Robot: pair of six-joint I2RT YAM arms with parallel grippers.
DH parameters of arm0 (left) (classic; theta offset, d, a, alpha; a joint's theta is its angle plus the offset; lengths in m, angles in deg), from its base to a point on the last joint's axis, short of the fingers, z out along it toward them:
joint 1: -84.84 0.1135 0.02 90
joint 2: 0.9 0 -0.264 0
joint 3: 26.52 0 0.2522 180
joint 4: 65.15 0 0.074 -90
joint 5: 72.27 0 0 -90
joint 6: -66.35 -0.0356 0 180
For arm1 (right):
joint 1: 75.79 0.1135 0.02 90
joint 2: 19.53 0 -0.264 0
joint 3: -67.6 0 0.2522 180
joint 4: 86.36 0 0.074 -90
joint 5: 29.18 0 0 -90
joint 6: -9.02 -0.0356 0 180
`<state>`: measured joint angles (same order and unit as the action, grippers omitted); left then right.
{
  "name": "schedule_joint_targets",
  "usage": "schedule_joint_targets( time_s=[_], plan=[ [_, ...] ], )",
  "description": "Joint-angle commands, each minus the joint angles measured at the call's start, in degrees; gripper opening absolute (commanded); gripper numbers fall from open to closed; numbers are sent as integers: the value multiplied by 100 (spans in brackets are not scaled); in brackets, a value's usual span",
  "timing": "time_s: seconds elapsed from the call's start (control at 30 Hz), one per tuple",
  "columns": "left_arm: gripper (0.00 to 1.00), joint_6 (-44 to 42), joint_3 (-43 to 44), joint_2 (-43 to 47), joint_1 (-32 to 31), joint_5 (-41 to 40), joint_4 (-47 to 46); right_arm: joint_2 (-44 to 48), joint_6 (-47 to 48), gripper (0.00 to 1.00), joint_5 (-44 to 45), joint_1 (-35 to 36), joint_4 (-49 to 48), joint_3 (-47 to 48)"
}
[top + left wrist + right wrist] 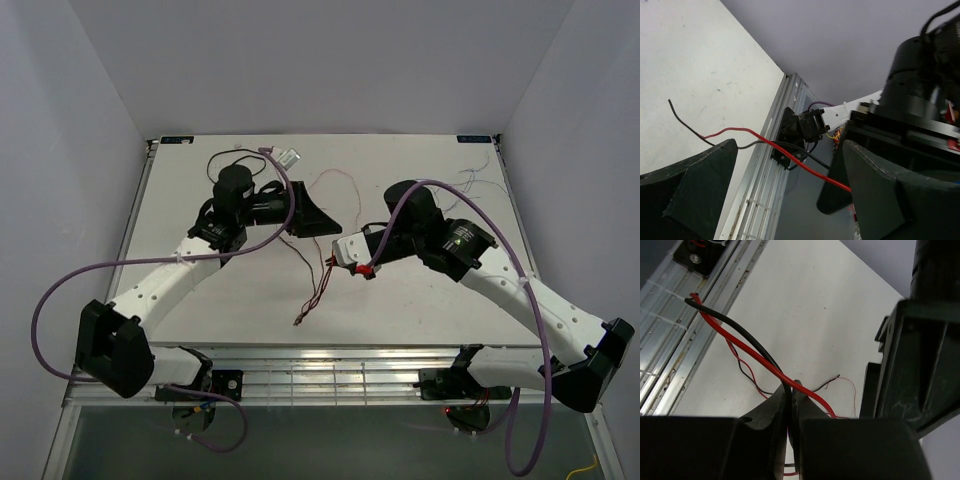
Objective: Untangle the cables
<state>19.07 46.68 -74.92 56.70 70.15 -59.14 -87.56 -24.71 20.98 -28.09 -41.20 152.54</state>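
Right end effector (791, 390) clenched over the table (815, 300).
It pinches the red cable (747, 352) and black cable (747, 335); left end effector (790, 145) hangs released wide, both strands crossing its gap.

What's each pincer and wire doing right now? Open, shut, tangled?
left pincer: open wide, gripping nothing.
right pincer: shut, pinching the black cable.
red cable: crossing the black cable at the right pincer's tips, not untangled.
pale pink cable: lying loose on the table, apart from both pincers.
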Motion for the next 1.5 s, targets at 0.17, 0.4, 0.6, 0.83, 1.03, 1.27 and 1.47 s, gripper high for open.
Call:
schedule_joint_targets(
  time_s=[0.17, 0.4, 0.6, 0.83, 1.03, 1.27, 1.47],
  plan=[
    [98, -9, 419, -438, -350, 67, 737, -52, 631, 8, -402, 222, 596, 406],
    [98, 43, 604, -754, -534, -118, 1302, -52, 605, 8, -367, 327, 561, 371],
    [93, -18, 622, -676, -684, -408, 1803, 26, 420, 8, -121, 371, 403, 353],
    [72, 43, 630, -535, -859, -443, 1838, 167, 367, 8, -69, 398, 297, 256],
    [69, -52, 542, -324, -1035, -557, 1996, 211, 297, 8, 116, 415, 262, 274],
    [31, -79, 621, -412, -1044, -408, 2084, 273, 183, 8, 221, 433, 156, 239],
    [0, -369, 736, -394, -1044, -1118, 2750, 413, 156, 8, 406, 433, 121, 221]
  ],
)
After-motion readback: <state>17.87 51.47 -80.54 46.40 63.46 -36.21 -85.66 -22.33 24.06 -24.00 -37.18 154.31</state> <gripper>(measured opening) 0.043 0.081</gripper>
